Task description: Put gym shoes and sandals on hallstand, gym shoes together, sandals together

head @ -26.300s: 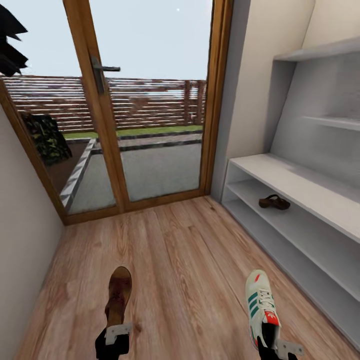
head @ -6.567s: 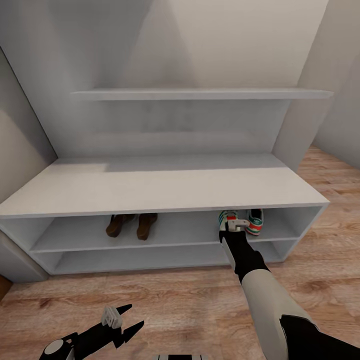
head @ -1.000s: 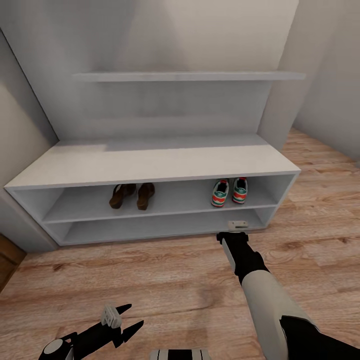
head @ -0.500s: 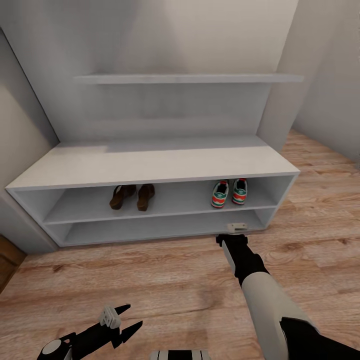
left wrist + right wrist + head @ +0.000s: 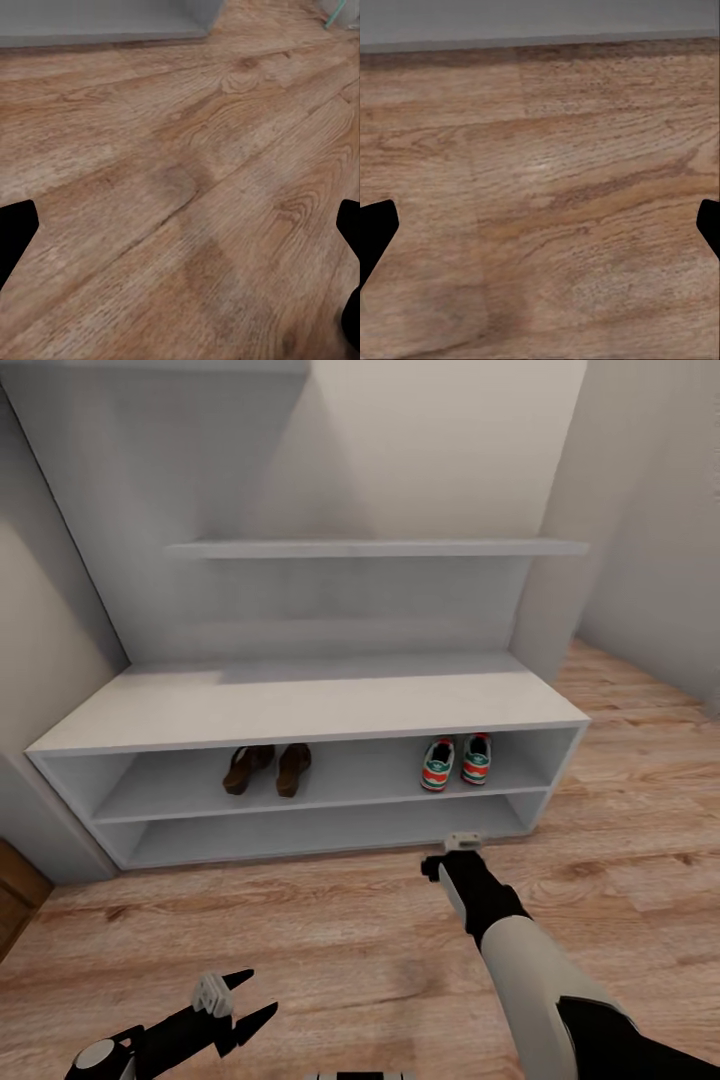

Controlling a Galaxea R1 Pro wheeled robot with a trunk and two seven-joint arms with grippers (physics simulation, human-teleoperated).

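The two gym shoes (image 5: 456, 760) are seen side by side in the upper compartment of the hallstand (image 5: 300, 710), toward its right end, and the two sandals (image 5: 267, 769) are paired further left on the same shelf. Compared with a second ago, the right tool (image 5: 461, 842) has been drawn back from the rack and is held just above the corridor floor (image 5: 330, 930), its jaws spread and empty. The left tool (image 5: 232, 1000) is likewise released, low over the floor. No footwear is left on the floor in view, so the task is judged essentially complete.
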